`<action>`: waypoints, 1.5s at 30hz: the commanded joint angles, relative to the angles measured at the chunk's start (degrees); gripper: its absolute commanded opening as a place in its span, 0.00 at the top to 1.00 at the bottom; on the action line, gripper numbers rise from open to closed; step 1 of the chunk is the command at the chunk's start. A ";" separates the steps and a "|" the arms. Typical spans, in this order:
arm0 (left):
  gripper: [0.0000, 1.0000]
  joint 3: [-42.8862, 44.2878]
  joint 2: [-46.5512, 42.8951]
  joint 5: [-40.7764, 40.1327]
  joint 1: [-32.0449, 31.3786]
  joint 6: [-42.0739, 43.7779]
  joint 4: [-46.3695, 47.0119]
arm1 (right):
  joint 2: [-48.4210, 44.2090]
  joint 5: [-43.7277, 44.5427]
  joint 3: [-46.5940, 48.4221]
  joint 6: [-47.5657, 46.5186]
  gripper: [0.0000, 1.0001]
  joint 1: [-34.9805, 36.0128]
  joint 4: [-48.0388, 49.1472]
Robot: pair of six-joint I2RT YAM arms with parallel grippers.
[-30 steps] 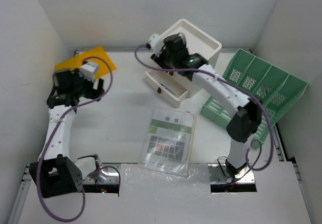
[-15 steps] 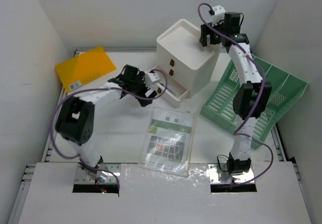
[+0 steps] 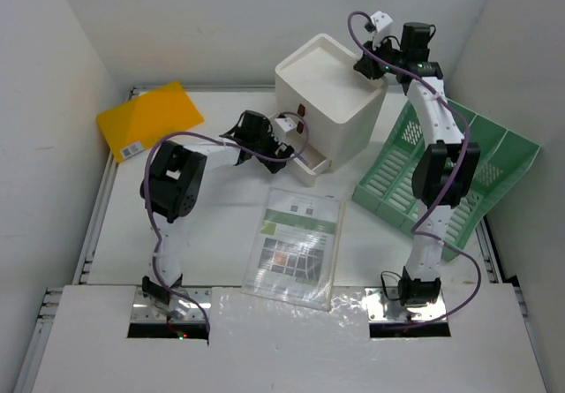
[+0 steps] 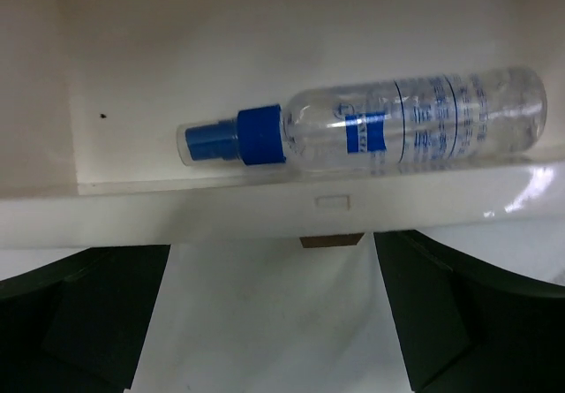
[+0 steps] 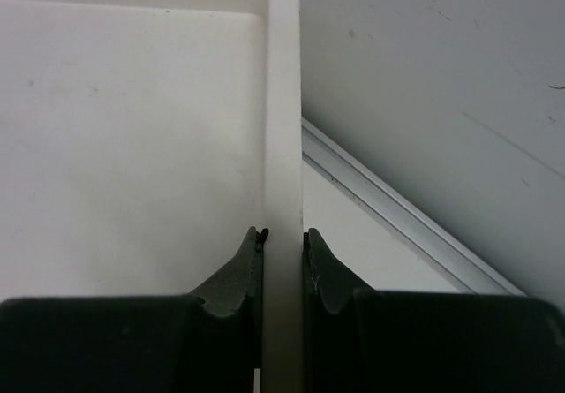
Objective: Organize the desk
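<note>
Clamping the thin top rim of the white box, the right gripper has its two fingers pressed against either side of that wall, at the box's far right corner. Half a second ago it hung just beside that corner; a second ago that arm was bent low over the box's front.

The left gripper sits at the front of the box, facing the bottom drawer, which stands pulled out. Its dark fingers are spread wide apart with nothing between them. Since the last frame its arm has folded in, with the elbow nearer the box and the wrist closer to the drawer. A second ago it was over by the yellow folder, which lies to the left of the box.

Inside the drawer a clear spray bottle lies on its side along the front wall, its blue cap pointing to the left in the wrist view.

Whether the drawer has slid since the last frame is hard to judge from above; it looks about the same.

The desk spreads wide under everything, and the box stands at its far middle. A green file rack leans just right of the box. A glossy booklet lies in front of the box, unmoved.
</note>
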 commanded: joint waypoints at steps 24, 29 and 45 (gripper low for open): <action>0.00 17.89 11.43 -4.19 -5.17 -31.86 16.37 | 6.03 -23.42 -0.13 0.26 1.00 -0.56 -3.21; 0.01 12.28 8.11 -2.57 -4.91 -30.15 13.19 | 5.77 -22.28 0.12 2.55 1.00 -2.22 -1.18; 0.06 -9.06 -7.89 7.47 -2.45 26.08 10.30 | 4.36 -19.47 -0.05 4.31 1.00 -3.37 -0.64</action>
